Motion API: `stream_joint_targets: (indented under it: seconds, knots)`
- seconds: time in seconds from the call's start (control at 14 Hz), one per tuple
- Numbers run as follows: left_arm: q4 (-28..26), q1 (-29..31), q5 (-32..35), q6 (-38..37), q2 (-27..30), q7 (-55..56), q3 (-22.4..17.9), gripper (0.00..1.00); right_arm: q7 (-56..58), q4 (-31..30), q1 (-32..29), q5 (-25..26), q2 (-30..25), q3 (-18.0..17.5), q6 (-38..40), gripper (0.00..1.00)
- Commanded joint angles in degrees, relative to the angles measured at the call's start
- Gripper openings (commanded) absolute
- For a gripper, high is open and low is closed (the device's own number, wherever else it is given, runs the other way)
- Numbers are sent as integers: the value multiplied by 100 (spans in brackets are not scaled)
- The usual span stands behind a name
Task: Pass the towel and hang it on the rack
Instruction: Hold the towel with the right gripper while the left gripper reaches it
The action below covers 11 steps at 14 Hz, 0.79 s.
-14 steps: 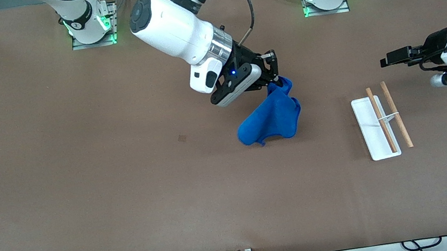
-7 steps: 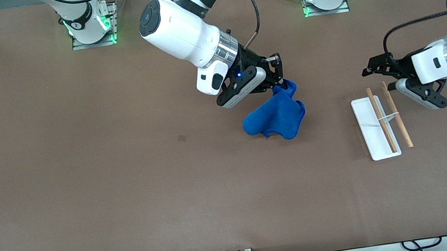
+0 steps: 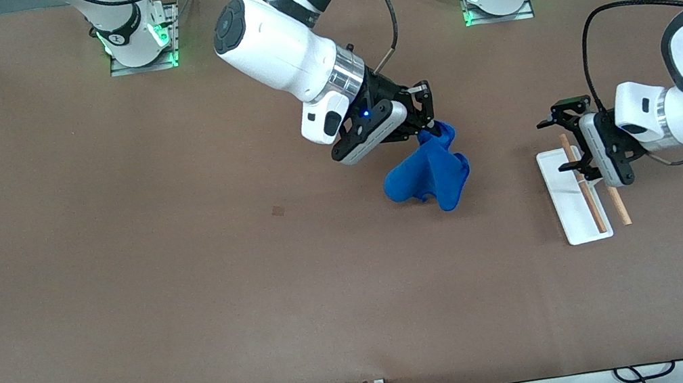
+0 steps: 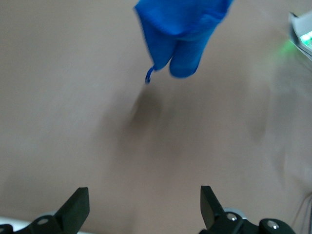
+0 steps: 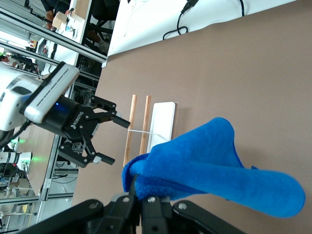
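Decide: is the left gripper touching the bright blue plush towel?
Apart. In the front view bare table separates the left gripper, over the rack, from the towel held by the right gripper.

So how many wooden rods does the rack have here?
2. Both rods lie side by side above the rack base: one rod over it, the other rod past its edge. The open left gripper partly covers them.

The towel (image 4: 181, 34) hangs bunched at the upper middle of the frame, above the brown table (image 4: 73, 97), with a small blue loop dangling from its lower edge. At the bottom of the frame the left end effector (image 4: 145, 207) shows two black fingertips (image 4: 75, 207) spread wide apart.
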<state>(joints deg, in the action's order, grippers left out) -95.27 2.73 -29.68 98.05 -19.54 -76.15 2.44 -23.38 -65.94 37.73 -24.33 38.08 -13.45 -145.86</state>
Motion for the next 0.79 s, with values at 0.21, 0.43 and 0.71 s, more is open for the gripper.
stream_joint_targets:
  seconds: [0.21, 0.43, 0.71]
  knots:
    - [-254, 35, -1531, 12, -629, -2542, 72, 100, -88, 99, 129, 7, 147, 18, -355, 0]
    - [-395, 0, -1891, 73, -770, -3097, 81, 100, -88, 99, 173, 16, 156, 18, -364, 0]
    - [-554, -105, -2480, 327, -1033, -3563, 90, 100, -88, 99, 173, 16, 156, 18, -364, 0]
